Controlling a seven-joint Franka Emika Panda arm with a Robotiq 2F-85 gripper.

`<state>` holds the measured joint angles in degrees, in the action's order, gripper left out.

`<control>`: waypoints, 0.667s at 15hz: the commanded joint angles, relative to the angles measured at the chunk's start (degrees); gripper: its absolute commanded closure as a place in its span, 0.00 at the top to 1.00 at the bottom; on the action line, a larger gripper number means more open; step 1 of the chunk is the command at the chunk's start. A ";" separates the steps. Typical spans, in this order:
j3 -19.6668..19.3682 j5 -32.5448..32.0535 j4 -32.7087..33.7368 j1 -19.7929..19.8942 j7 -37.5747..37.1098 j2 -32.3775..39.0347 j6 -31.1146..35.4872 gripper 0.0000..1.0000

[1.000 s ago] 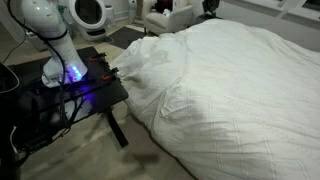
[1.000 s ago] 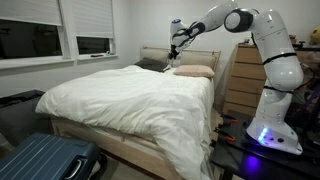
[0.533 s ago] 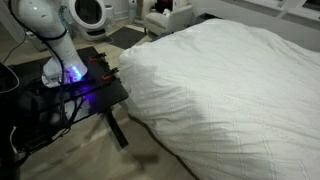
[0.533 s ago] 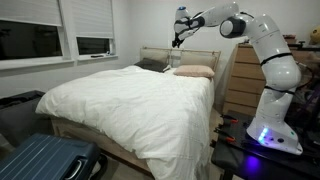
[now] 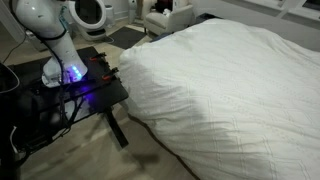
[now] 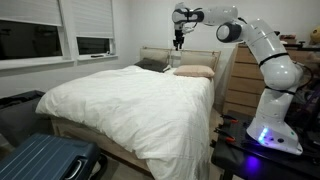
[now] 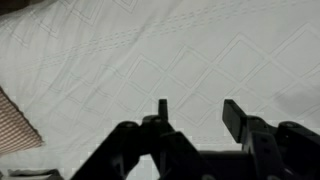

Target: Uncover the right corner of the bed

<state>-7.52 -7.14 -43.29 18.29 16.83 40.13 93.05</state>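
The right corner of the bed (image 5: 138, 88) sits beside the black metal table (image 5: 112, 95), buried under a puffy white duvet (image 5: 230, 90) that hangs in soft folds over the edge toward the floor. The bed (image 6: 120, 152) has a pale wooden frame and a headboard (image 6: 160, 52), with a tan pillow (image 6: 193, 71) lying at its head. The gripper (image 6: 178, 43) hangs high above the duvet. In the wrist view its dark, blocky fingers (image 7: 235, 118) stand apart with nothing between them, over quilted fabric stitched in diamonds and straight seams. A ribbed blue hard-shell suitcase (image 6: 45, 158) lies near the foot.
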 commanded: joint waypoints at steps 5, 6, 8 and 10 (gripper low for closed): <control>3.11 -1.48 -5.03 -2.34 17.16 -6.49 -15.99 1.00; 3.41 -1.94 -7.79 -3.09 19.04 -8.10 -16.70 1.00; 3.97 -2.60 -14.17 -4.93 22.22 -11.36 -17.00 1.00; 4.84 -3.32 -19.28 -6.54 24.57 -13.39 -17.90 1.00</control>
<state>-3.83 -8.61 -51.30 13.87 37.83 33.05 75.72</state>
